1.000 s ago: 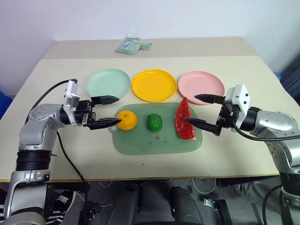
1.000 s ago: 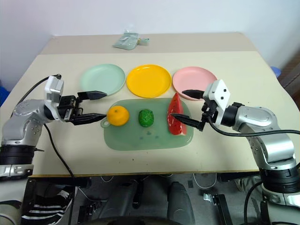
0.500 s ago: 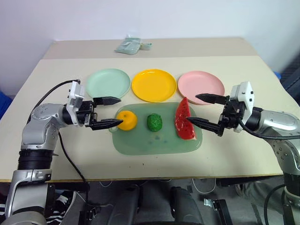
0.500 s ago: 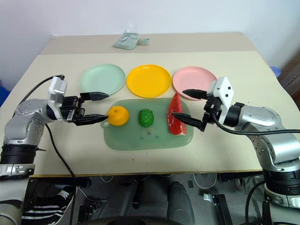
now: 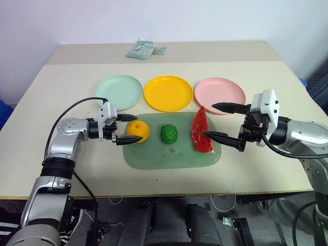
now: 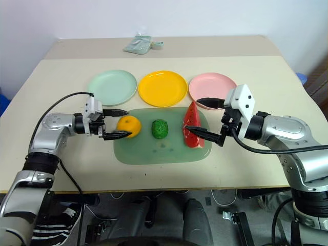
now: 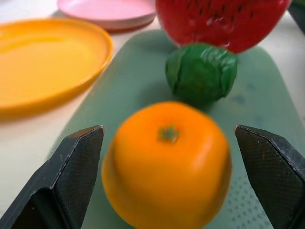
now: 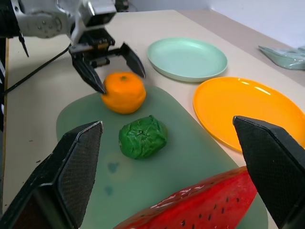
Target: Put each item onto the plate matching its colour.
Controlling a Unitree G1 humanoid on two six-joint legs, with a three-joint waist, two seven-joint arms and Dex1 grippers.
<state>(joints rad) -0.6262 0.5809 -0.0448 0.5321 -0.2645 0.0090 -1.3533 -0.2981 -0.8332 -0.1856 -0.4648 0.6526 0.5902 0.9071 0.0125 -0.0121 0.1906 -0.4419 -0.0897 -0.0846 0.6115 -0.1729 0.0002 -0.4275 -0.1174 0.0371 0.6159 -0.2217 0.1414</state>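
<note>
Inspection of the tabletop (image 5: pixel 77 184) finds all three items lying on the translucent green tray (image 5: pixel 171 156), none yet delivered. The orange fruit (image 5: pixel 138 131) is placed at the tray's left end, the bumpy green ball (image 5: pixel 168 134) at the middle, and the watermelon slice (image 5: pixel 202 130) at the right end. The mint plate (image 5: pixel 118 90), yellow plate (image 5: pixel 168 93) and pink plate (image 5: pixel 220 95) are lined up behind the tray, all bare.

The left tool (image 5: pixel 125 128) is held with its fingers spread wide, one on each side of the orange fruit; in the left wrist view a gap is visible at each side, so no contact is judged. The right tool (image 5: pixel 219 121) is likewise spread apart, beside the watermelon slice and apparently clear of it, though this cannot be confirmed at this angle.

Risks are noted as follows. The round fruit could be rolled toward the green ball if one finger arrives first. A low grip could let it slip out during lifting. The tall, narrow slice could be tipped by a glancing touch.
</note>
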